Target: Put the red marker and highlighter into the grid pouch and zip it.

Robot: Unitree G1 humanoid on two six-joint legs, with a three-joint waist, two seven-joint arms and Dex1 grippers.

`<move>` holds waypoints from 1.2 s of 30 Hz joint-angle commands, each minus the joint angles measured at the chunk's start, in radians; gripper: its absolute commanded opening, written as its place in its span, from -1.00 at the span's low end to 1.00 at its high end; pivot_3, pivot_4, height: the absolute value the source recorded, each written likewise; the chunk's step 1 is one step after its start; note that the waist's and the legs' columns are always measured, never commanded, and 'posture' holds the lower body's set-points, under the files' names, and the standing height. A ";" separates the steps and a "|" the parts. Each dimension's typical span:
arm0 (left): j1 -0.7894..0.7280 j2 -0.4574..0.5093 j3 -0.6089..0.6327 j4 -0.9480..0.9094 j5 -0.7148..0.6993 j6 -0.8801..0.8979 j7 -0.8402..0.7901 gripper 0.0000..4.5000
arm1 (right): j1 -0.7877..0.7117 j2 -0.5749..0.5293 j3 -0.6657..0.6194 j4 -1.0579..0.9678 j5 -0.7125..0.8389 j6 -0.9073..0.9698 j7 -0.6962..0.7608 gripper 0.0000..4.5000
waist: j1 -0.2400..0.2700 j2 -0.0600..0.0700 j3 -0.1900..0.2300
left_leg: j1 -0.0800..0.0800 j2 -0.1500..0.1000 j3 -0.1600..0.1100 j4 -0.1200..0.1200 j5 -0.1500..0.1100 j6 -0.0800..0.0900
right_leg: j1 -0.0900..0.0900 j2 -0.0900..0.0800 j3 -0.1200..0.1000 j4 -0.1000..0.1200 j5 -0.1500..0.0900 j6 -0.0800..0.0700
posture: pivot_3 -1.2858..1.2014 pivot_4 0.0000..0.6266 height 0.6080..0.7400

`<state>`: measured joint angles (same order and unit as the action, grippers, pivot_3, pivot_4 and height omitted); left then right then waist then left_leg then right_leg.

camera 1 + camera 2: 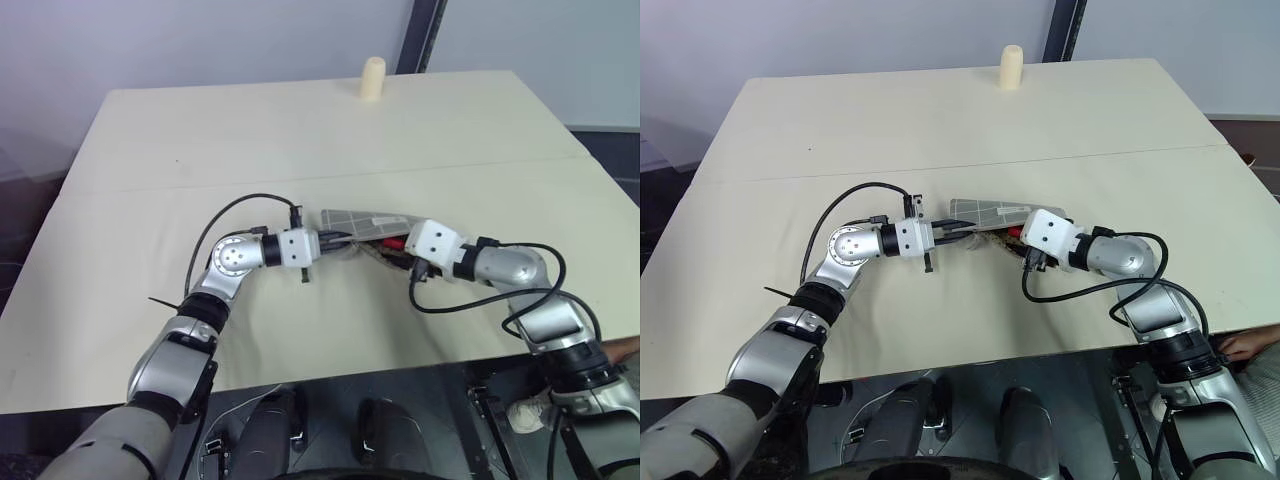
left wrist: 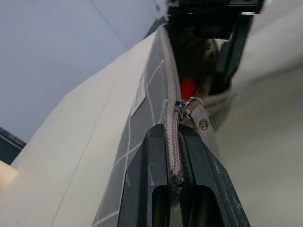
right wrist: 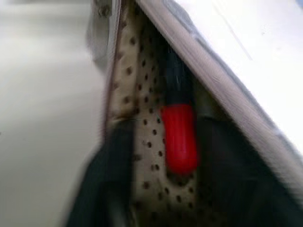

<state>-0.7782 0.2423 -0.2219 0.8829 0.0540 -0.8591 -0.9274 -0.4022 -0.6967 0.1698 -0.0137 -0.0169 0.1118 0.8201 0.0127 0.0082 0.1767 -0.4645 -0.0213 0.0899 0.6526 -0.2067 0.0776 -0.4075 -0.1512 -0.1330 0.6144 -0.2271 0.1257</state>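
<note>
The grid pouch [image 1: 365, 220] lies in the middle of the table, grey with white lines, its mouth gaping toward me. My left gripper [image 1: 335, 238] is shut on the zipper tape at the pouch's left end, just short of the pale zipper pull [image 2: 199, 116]. My right gripper [image 1: 388, 250] reaches into the open mouth from the right with its fingers spread. The red marker [image 3: 179, 137] lies inside the pouch on the dotted lining, between those fingers and loose from them. The highlighter is hidden.
A cream cylinder [image 1: 372, 78] stands at the far edge of the beige table [image 1: 300, 130]. A person's hand [image 1: 1245, 345] shows past the table's near right edge. Black cables loop from both wrists over the tabletop.
</note>
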 commanded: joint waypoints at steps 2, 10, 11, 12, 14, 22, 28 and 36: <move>0.004 -0.003 0.013 -0.040 -0.035 -0.008 0.007 -1.00 | 0.009 -0.013 -0.028 -0.014 -0.017 -0.017 -0.015 0.96 | 0.000 0.000 0.000 | 0.000 0.000 0.000 0.000 0.000 0.000 | 0.000 0.000 0.000 0.000 0.000 0.000 | 0.03 -0.52 1.00; -0.007 -0.001 0.017 -0.026 -0.045 0.002 -0.009 -1.00 | 0.135 -0.072 -0.120 -0.166 0.035 0.062 0.001 0.96 | 0.003 0.000 0.000 | 0.000 0.000 0.000 0.000 0.000 0.000 | 0.000 0.000 0.000 0.000 0.000 0.000 | 0.03 -0.52 1.00; -0.008 0.000 0.017 -0.024 -0.045 0.003 -0.010 -1.00 | 0.162 -0.075 -0.153 -0.203 0.071 0.089 0.007 0.96 | 0.004 0.000 0.000 | 0.000 0.000 0.000 0.000 0.000 0.000 | 0.000 0.000 0.000 0.000 0.000 0.000 | 0.03 -0.52 1.00; -0.008 0.002 0.017 -0.024 -0.046 0.005 -0.010 -1.00 | 0.183 -0.075 -0.180 -0.235 0.104 0.115 0.012 0.96 | 0.004 0.000 0.000 | 0.000 0.000 0.000 0.000 0.000 0.000 | 0.000 0.000 0.000 0.000 0.000 0.000 | 0.03 -0.52 1.00; -0.007 0.004 0.018 -0.023 -0.050 0.011 -0.008 -1.00 | 0.238 -0.074 -0.242 -0.314 0.183 0.153 0.029 0.96 | 0.002 0.000 0.000 | 0.000 0.000 0.000 0.000 0.000 0.000 | 0.002 0.000 0.000 0.000 0.000 0.000 | 0.03 -0.52 1.00; 0.043 -0.001 -0.043 -0.042 0.001 -0.015 -0.032 -1.00 | 0.396 0.053 -0.316 -0.534 0.490 0.391 -0.029 0.96 | 0.001 0.000 0.000 | 0.001 0.001 -0.001 0.000 0.000 0.000 | 0.002 -0.001 0.000 -0.001 0.000 0.000 | 0.03 -0.52 1.00; 0.012 -0.014 -0.058 -0.043 0.047 -0.026 0.022 -1.00 | 0.437 0.177 -0.176 -0.506 0.443 0.399 -0.117 0.96 | 0.002 0.000 0.000 | 0.001 0.000 -0.001 0.000 0.000 0.000 | 0.001 -0.002 0.000 -0.001 0.000 0.000 | 0.03 -0.52 1.00; -0.010 0.020 -0.090 -0.060 0.087 -0.069 0.026 -1.00 | 0.348 0.303 -0.083 -0.326 0.323 0.327 -0.242 0.96 | 0.000 0.000 0.000 | 0.001 0.000 -0.001 -0.001 0.000 0.000 | 0.000 0.000 0.000 -0.001 0.000 0.000 | 0.03 -0.52 1.00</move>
<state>-0.7621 0.2526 -0.3035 0.8588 0.1373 -0.9037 -0.9103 -0.0299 -0.4075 0.0830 -0.3570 0.3338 0.4756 0.6069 0.0126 0.0081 0.1765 -0.4635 -0.0210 0.0891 0.6516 -0.2071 0.0774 -0.4072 -0.1513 -0.1328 0.6137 -0.2271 0.1256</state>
